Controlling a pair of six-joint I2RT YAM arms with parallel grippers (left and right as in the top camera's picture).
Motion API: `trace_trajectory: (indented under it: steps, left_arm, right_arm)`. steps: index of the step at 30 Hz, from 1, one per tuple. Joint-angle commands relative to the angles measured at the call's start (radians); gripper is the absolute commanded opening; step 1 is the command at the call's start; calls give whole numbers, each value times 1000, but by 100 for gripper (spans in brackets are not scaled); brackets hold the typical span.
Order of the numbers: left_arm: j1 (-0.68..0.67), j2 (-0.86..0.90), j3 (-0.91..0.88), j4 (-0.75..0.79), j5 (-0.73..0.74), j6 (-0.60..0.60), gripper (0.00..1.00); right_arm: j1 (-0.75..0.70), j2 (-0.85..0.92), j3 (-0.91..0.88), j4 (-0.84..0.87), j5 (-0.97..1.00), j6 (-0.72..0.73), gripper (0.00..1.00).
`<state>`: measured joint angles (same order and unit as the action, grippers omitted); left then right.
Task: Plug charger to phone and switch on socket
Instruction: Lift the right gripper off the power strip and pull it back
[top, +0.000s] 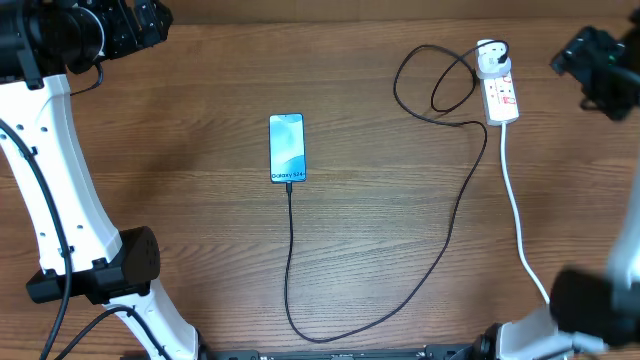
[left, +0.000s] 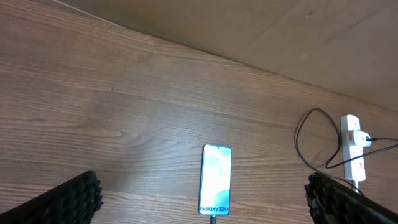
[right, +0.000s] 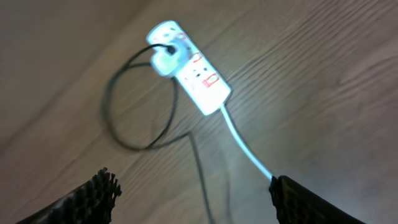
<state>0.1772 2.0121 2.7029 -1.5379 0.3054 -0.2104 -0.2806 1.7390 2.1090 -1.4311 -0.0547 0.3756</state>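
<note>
Overhead view, item by item.

- **Left arm:** a white link runs from its base at the near left edge to the far left corner of the table. The left gripper hangs above the wood, touching nothing.
- **Left fingers:** spread wide, empty.
- **Phone:** flat, screen up. It lies about level with my left fingertips and between them in the left wrist view.
- **Charger:** a thin black cable whose tip meets the phone's near end; whether it is seated I cannot tell. It loops along the near edge, runs up to a coil, and ends at the socket.
- **Right arm:** at the far right edge, with the right gripper raised just beside the socket and apart from it.
- **Right fingers:** wide, holding nothing.
- **Socket, right wrist view:** ahead of and between my right fingers, lying slantwise, with the plug in its far end.
- **White cord:** trails from the socket's near end back toward one right finger.
- **Switches:** blurred, position unreadable.
</note>
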Motion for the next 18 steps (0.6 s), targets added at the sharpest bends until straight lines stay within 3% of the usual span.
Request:
trace_trajectory:
  steps: [1,6,15,18]
  left_arm:
    - [-3,-3,3,1,-2,-3,100]
    - [-3,-3,3,1,-2,-3,100]
    - [-3,-3,3,1,-2,-3,100]
    - [-3,-3,3,1,-2,-3,99]
  right_arm:
    - [0,-166,21,-70,-41,-18,85]
    - [0,-388,20,-227,-39,-18,100]
    - [0,-736,13,-262,-10,-23,100]
    - [0,-831,13,-262,4,-123,100]
